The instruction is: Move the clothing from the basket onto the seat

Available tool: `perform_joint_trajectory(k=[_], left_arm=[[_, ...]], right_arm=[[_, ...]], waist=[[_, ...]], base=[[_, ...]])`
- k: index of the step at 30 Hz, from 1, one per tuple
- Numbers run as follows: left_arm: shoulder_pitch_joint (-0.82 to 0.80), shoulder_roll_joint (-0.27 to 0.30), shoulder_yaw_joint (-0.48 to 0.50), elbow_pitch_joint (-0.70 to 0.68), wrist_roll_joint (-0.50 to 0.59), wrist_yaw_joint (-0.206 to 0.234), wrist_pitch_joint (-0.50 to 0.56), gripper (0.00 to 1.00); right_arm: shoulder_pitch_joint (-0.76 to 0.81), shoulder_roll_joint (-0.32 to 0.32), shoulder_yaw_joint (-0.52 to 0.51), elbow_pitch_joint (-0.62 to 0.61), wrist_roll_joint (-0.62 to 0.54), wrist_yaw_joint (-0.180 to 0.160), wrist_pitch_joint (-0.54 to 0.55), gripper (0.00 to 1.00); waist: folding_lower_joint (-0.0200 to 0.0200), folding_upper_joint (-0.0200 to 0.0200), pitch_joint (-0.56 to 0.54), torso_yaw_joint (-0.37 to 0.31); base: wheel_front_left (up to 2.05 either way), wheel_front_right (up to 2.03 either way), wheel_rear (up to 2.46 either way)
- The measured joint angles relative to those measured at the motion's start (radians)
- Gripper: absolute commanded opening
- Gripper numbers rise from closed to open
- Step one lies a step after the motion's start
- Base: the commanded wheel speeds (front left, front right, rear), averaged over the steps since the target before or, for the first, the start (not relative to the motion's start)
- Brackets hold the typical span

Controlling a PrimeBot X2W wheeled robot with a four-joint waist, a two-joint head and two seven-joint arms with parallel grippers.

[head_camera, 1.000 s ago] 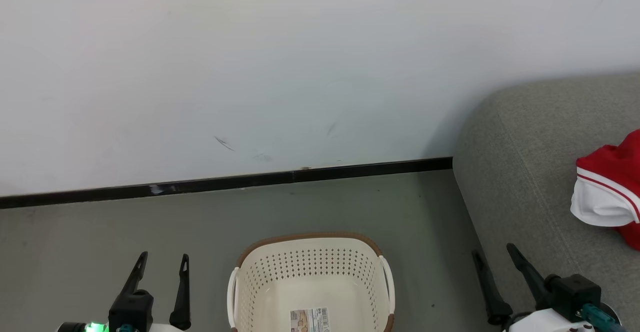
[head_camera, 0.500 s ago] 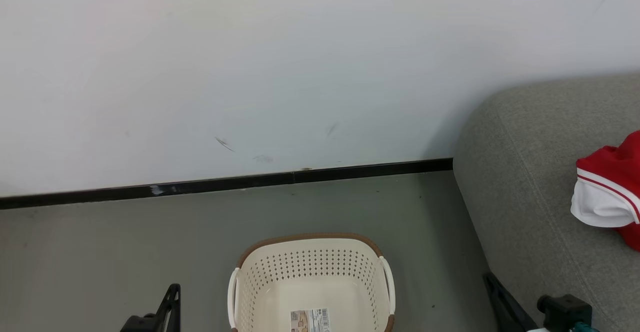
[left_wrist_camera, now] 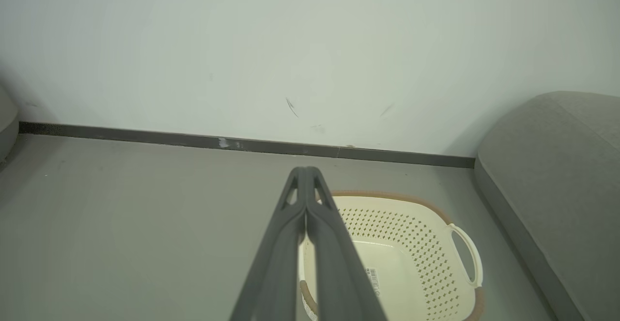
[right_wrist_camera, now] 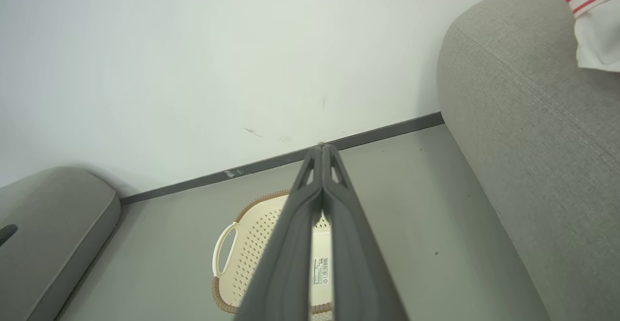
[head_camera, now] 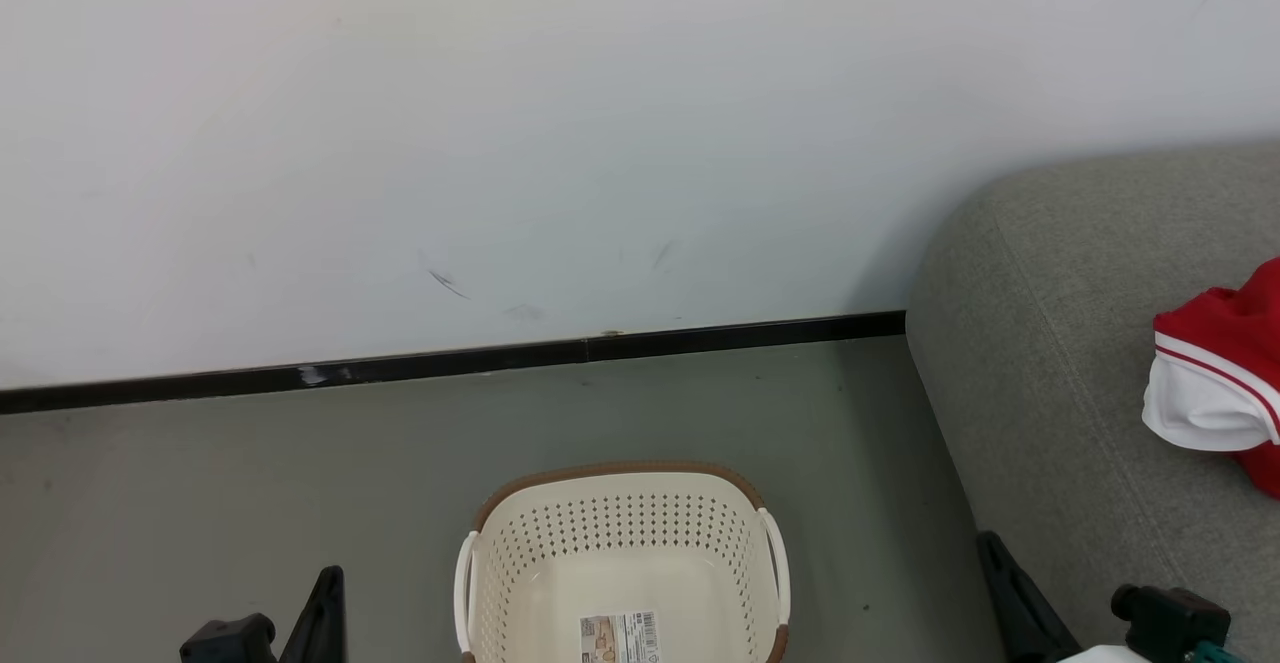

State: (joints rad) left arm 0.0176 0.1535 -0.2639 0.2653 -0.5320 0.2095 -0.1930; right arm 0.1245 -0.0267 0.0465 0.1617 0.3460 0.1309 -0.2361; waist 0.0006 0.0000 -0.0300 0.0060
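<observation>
Fingers (left_wrist_camera: 281,253) closed (formerly spread): left claw (left_wrist_camera: 305,171), right claw (right_wrist_camera: 322,147).

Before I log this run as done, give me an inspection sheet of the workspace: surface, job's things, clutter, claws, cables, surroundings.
Surface: grey floor, a few dark specks.
Job's things: basket upright on the floor, no clothing seen inside, a label on its bottom; red and white clothing lies on the grey sofa.
Clutter: nothing seen.
Claws: left claw shut, empty; right claw shut, empty.
Cables: nothing seen.
Surroundings: scuffed white wall, black baseboard, second grey upholstered piece on the basket's other side.
</observation>
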Motion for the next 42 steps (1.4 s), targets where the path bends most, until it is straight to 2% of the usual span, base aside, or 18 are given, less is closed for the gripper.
perform_joint_trajectory(k=[4, 19, 26, 31, 42], left_arm=[[0.0, -0.003, 0.012, -0.003, -0.041, -0.011, 0.009, 0.0], [-0.001, -0.027, 0.077, -0.012, -0.245, -0.073, 0.069, 0.0], [-0.003, -0.035, 0.104, -0.016, -0.336, -0.099, 0.097, 0.0], [-0.006, -0.041, 0.124, -0.016, -0.403, -0.117, 0.113, 0.0], [-0.012, -0.057, 0.167, -0.016, -0.546, -0.161, 0.15, 0.0]], right_arm=[[-0.001, 0.0, -0.01, 0.001, 0.06, 0.0, 0.016, 0.0], [-0.012, -0.016, -0.029, 0.007, 0.318, 0.0, 0.068, 0.0], [-0.032, -0.025, -0.033, 0.014, 0.433, 0.0, 0.093, 0.0], [-0.035, -0.034, -0.035, 0.021, 0.515, 0.0, 0.106, 0.0], [-0.072, -0.045, -0.039, 0.041, 0.694, 0.0, 0.14, 0.0]], waist=[[0.0012, 0.0, 0.001, 0.0], [0.0147, 0.0, -0.004, 0.0], [0.0168, 0.0, -0.006, -0.001], [0.016, 0.0, -0.006, -0.001], [0.0067, 0.0, 0.005, -0.002]], base=[[0.0, 0.0, 0.0], [0.0, 0.0, 0.0], [0.0, 0.0, 0.0], [0.0, 0.0, 0.0], [0.0, 0.0, 0.0]])
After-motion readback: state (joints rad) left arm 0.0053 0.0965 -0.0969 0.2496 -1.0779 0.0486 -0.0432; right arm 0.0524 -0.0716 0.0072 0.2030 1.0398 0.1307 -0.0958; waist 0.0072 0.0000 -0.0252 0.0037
